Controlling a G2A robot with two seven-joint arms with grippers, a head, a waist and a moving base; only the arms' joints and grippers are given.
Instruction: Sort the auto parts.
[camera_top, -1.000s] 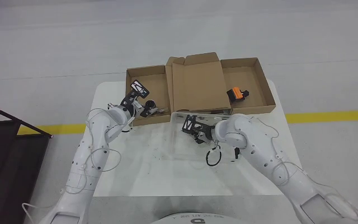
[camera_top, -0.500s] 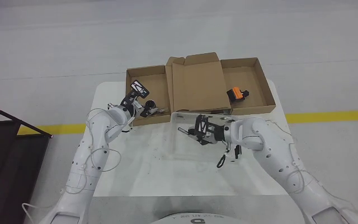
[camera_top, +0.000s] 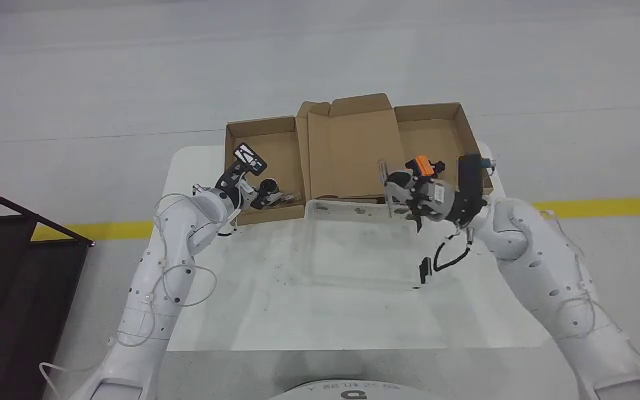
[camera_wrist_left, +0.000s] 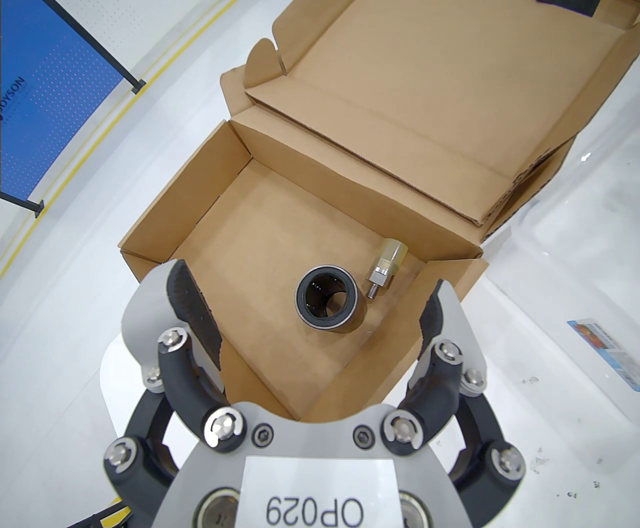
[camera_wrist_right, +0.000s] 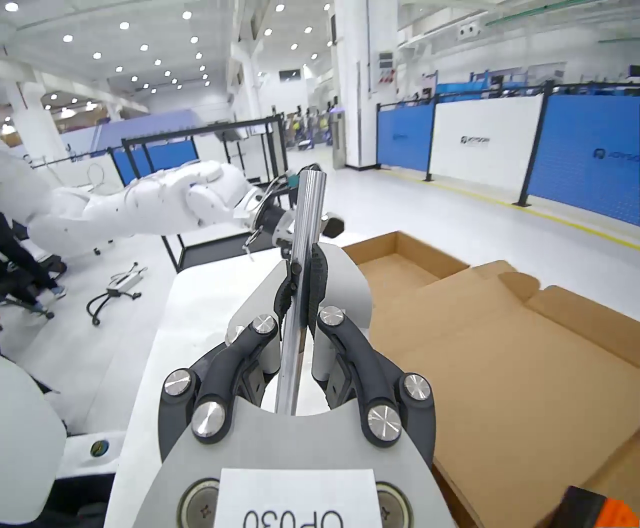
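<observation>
The metal rod (camera_wrist_right: 305, 225) is pinched between the fingers of the right gripper (camera_wrist_right: 301, 265), in the air over the near edge of the folded-open lid (camera_top: 350, 150) between the two cardboard boxes. The right wrist view shows its long axis lying in the slot between the fingers, one end down by the palm and the other clear past the fingertips. In the top view it is a thin grey sliver whose tilt cannot be judged. The top view places an orange-and-black part (camera_top: 423, 165) in the right box (camera_top: 450, 135), just beside that gripper. The left wrist view looks into the left box (camera_wrist_left: 175, 205), where a black sleeve (camera_wrist_left: 327, 305) sits with its bore facing the camera. A threaded metal fitting (camera_wrist_left: 384, 267) lies just beside it, threaded tip nearest the sleeve. The left gripper (camera_wrist_left: 310, 290) hangs above them, fingers spread wide, gripping nothing. Both boxes sit at the far side of the table (camera_top: 300, 290).
</observation>
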